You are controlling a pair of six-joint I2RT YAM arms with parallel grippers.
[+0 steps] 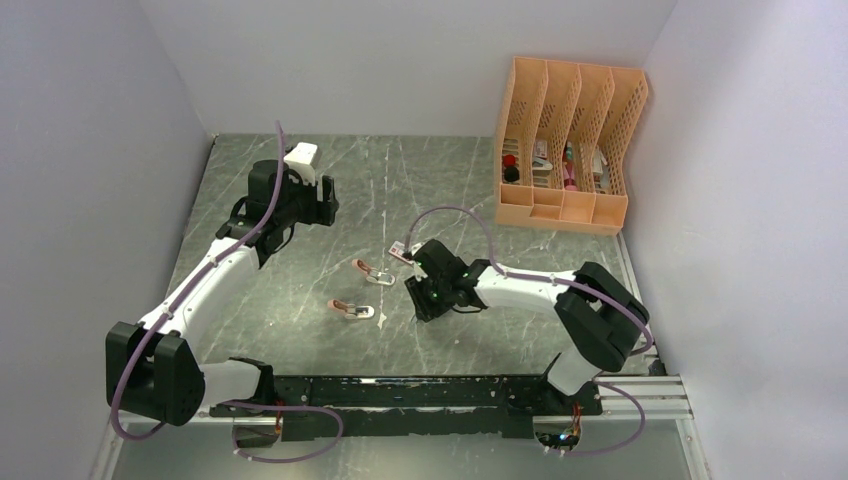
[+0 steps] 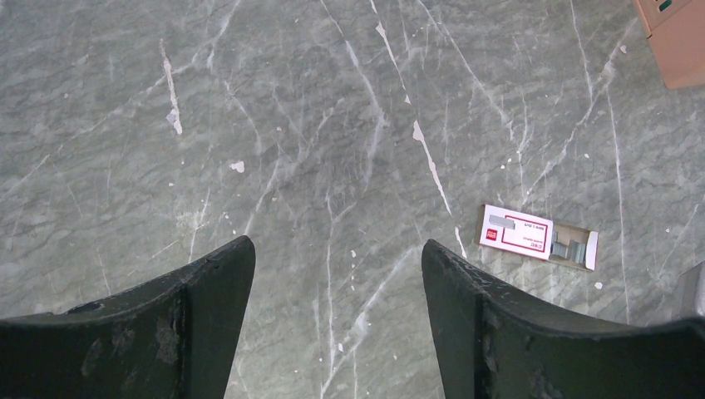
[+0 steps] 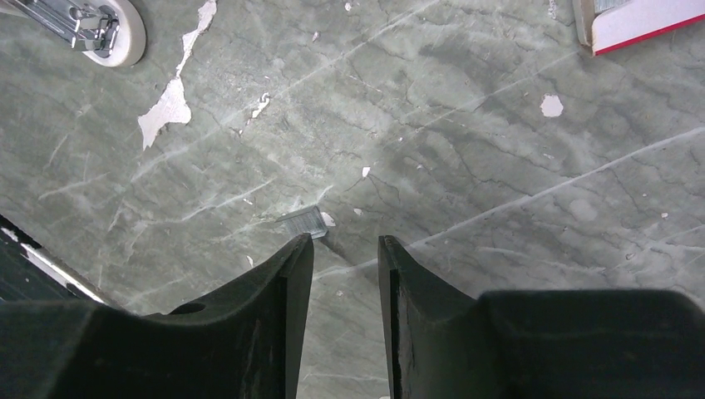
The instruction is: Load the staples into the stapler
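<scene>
Silvery, one loose staple strip (image 3: 303,223) lies flat on the bench (image 3: 465,166), its long axis across my right wrist view, just beside one fingertip of my right gripper (image 3: 345,243), whose jaws stand narrow with nothing between. One red-and-white staple box (image 2: 517,232) lies lengthwise across my left wrist view, grey tray (image 2: 575,248) slid out rightward. My left gripper (image 2: 332,249) hangs wide, empty. Two lie open: stapler (image 1: 372,272), second stapler (image 1: 351,310).

Bare tabletop (image 1: 300,285) stretches down the left side and across the far middle, leaving a gripper room to pass. Mid-table, the far stapler (image 1: 372,272), near stapler (image 1: 350,310) and staple box (image 1: 401,250) crowd together, with the right gripper (image 3: 345,241) low just right of them. An orange file organizer (image 1: 565,150) fills the far-right corner.
</scene>
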